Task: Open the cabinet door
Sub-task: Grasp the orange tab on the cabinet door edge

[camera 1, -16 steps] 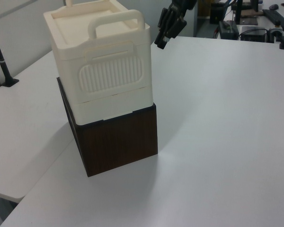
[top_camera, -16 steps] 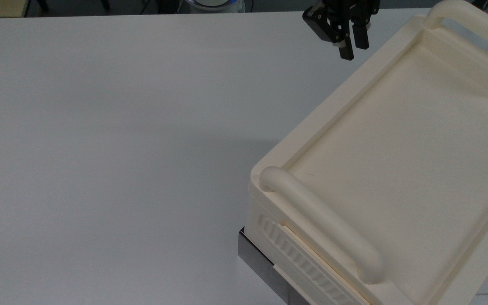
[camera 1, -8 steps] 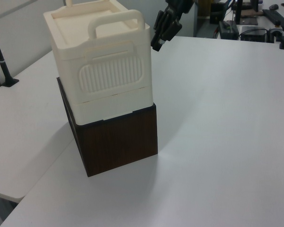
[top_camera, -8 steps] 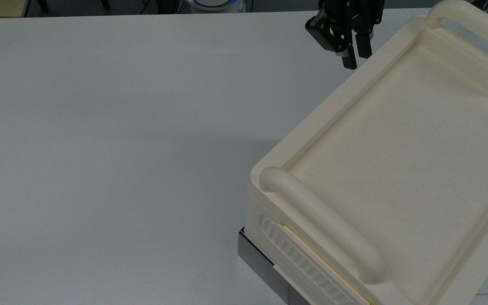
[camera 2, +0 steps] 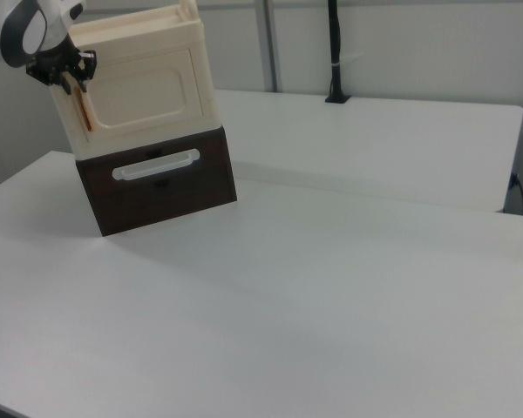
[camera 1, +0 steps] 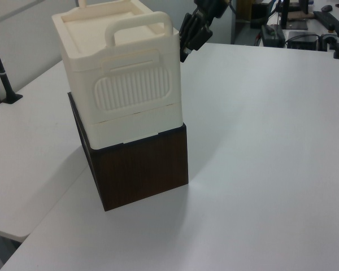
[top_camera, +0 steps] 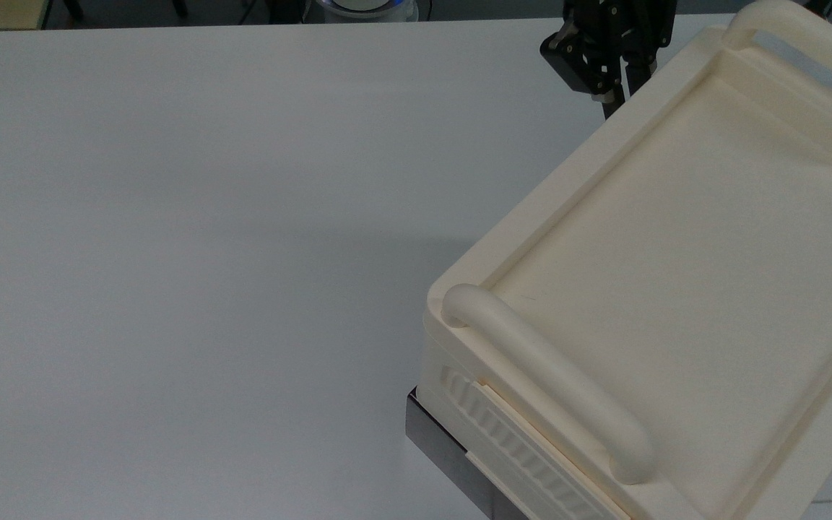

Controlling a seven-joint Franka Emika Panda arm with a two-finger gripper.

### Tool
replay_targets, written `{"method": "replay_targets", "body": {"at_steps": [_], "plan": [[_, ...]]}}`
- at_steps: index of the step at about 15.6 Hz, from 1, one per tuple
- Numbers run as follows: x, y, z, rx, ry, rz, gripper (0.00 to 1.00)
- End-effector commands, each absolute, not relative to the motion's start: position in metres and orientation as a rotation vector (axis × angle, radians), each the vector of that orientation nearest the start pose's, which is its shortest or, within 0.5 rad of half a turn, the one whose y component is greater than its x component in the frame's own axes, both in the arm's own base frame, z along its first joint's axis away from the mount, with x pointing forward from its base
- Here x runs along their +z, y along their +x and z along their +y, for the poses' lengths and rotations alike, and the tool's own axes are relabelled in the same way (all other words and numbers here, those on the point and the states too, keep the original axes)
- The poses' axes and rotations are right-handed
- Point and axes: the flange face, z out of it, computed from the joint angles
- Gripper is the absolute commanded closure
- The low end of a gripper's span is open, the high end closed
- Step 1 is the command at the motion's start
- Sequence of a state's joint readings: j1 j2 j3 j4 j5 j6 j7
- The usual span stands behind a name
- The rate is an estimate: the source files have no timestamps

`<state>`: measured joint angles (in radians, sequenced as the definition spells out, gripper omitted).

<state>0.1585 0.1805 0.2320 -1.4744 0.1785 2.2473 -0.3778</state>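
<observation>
Right now the gripper (camera 2: 67,80) hangs at the top of the door's (camera 2: 146,94) orange handle (camera 2: 84,110), a thin upright strip at the right view's left edge of the door, running down from the fingertips. The fingers are apart, not clamped on it.

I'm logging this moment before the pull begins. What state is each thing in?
cabinet door: closed, flush with the cabinet side.
copper-orange strip handle: upright near the door's edge, gripper at its top.
gripper: beside the cabinet's upper edge.
ribbed drawer front: shut.
dark lower drawer: shut.
</observation>
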Motion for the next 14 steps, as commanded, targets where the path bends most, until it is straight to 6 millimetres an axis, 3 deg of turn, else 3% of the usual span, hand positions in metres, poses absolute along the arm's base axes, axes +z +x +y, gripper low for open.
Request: {"method": "replay_targets", "body": {"at_steps": [1, 4, 10, 14], "plan": [[0.6325, 0.6176, 0.2495, -0.87, -2.659, -0.927, 0.69], [0.6275, 0.6198, 0.2499, -0.86, -2.663, -0.927, 0.69], [0.6255, 0.6207, 0.2502, -0.854, -2.661, -0.921, 0.97], [0.6277, 0.6207, 0.2452, -0.858, -2.666, -0.913, 0.99]]}}
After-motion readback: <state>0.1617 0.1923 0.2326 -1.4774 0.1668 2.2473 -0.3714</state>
